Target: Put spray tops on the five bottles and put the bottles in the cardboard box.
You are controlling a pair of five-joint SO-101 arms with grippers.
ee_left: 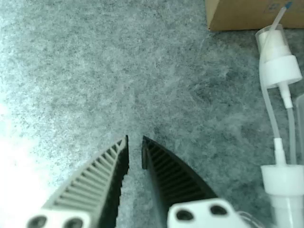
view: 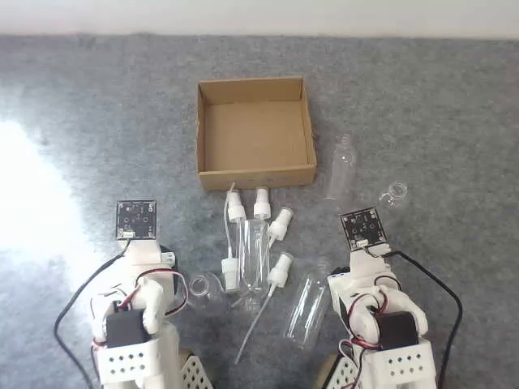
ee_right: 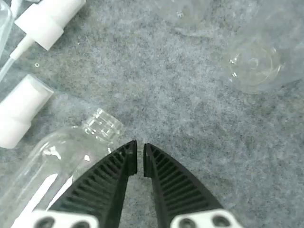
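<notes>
Left gripper (ee_left: 135, 141) and right gripper (ee_right: 140, 145) stand nearly closed, empty. Risk: the clear bottle (ee_right: 52, 166) lying beside the right gripper may roll if pinched off-centre.

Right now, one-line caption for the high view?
Five clear bottles and five spray tops sit on a grey mat near the open cardboard box.

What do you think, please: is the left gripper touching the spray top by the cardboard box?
Apart. In the left wrist view, the left gripper hangs over bare carpet, and a broad stretch of it separates its tips from the spray top.
</notes>
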